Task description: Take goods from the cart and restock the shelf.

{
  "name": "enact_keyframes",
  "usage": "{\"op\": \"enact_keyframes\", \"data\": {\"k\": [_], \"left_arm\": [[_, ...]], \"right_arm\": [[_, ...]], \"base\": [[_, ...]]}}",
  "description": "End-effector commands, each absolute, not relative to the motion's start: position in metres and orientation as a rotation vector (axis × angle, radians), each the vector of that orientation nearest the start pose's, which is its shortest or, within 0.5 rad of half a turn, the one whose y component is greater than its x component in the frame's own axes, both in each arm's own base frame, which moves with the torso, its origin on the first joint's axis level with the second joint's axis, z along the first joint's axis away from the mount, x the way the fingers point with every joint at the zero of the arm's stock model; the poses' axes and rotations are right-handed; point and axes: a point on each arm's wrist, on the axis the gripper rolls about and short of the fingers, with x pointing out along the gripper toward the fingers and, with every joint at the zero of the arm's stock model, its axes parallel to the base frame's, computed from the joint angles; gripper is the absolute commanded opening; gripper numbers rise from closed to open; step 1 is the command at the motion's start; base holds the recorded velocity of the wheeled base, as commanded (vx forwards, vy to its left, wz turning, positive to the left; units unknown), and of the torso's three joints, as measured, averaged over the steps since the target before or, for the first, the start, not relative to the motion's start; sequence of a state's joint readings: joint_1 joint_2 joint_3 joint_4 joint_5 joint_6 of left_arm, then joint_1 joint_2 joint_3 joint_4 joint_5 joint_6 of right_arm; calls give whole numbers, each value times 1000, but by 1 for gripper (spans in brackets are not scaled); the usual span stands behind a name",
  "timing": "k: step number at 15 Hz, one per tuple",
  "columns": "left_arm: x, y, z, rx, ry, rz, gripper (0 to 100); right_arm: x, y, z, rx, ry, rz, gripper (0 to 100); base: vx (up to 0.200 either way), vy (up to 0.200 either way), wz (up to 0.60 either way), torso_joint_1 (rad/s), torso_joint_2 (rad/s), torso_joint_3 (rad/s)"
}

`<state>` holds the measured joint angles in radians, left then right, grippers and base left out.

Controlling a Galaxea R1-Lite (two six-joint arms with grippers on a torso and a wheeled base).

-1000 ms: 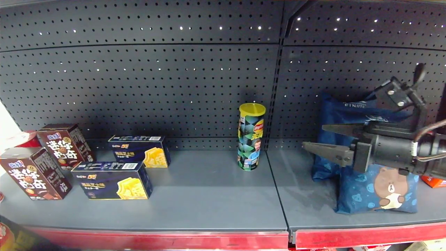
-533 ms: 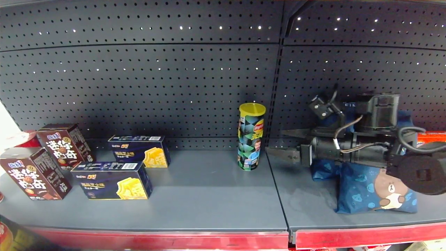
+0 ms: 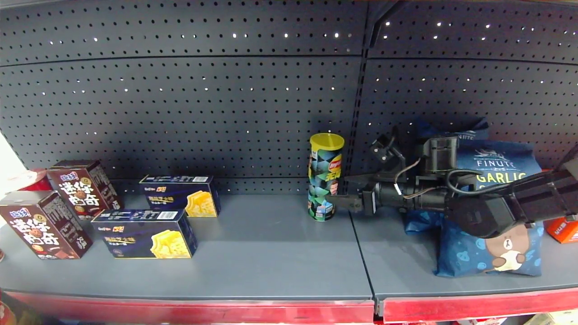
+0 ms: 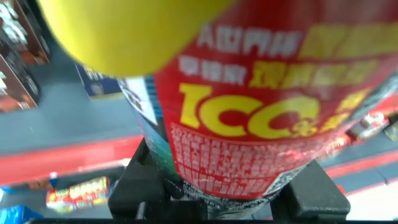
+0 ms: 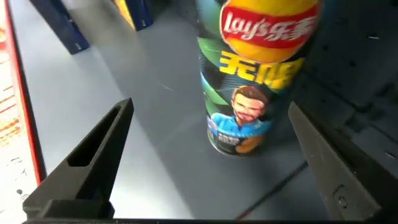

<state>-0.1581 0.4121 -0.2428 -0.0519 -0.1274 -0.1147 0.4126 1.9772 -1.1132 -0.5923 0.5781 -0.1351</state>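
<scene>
Chip can (image 3: 326, 178) with a yellow lid is seen upright on the grey shelf (image 3: 271, 253), set well back against the pegboard wall (image 3: 203, 113) and just beside the seam between the two shelf boards. At its 3 o'clock the right gripper (image 3: 342, 189) is held level with its fingers spread wide. In the right wrist view the can is framed between the two tips with a gap on either side, and no contact can be made out. Beyond the arm, from 3 to 4 o'clock, two blue bags (image 3: 492, 253) are propped against the back, one printed with a bear, and an orange box (image 3: 562, 230) is glimpsed at the far edge. Out at 9 o'clock, well apart from the can, two navy boxes (image 3: 149, 232) are laid one behind the other, and past them two brown boxes (image 3: 43, 230) are stood on end. The front of the shelf is trimmed with a red lip (image 3: 203, 309). In the left wrist view a red can (image 4: 261, 106) with a yellow lid is clamped in the left gripper (image 4: 227, 186), with the shelf seen behind it.
</scene>
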Motion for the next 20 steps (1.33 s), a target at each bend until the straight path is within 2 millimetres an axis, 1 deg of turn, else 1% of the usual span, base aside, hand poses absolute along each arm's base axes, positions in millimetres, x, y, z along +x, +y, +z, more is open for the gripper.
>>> {"op": "enact_keyframes", "data": {"k": [1, 4, 5, 10, 12, 15, 17, 20], "left_arm": [[6, -4, 153, -112, 108, -293, 0], [4, -4, 152, -128, 114, -297, 0], [4, -4, 152, -128, 115, -298, 0], [4, -4, 150, -128, 115, -297, 0], [2, -3, 149, -129, 106, -297, 0], [-7, -2, 143, -128, 135, -295, 0], [-10, -1, 139, -128, 141, -295, 0], [-11, -1, 143, -128, 131, -296, 0]], "right_arm": [[360, 167, 146, -93, 243, 1008, 100], [364, 169, 141, -82, 246, 1008, 100], [368, 168, 138, -78, 251, 1008, 100], [382, 170, 133, -72, 241, 1024, 100], [393, 170, 128, -66, 232, 1049, 100], [407, 177, 125, -68, 211, 1055, 100], [409, 182, 122, -69, 209, 1065, 100], [412, 189, 112, -69, 224, 1078, 100]], "base": [[0, 0, 0, 0, 0, 0], [0, 0, 0, 0, 0, 0], [0, 0, 0, 0, 0, 0], [0, 0, 0, 0, 0, 0], [0, 0, 0, 0, 0, 0], [0, 0, 0, 0, 0, 0], [0, 0, 0, 0, 0, 0], [0, 0, 0, 0, 0, 0]]}}
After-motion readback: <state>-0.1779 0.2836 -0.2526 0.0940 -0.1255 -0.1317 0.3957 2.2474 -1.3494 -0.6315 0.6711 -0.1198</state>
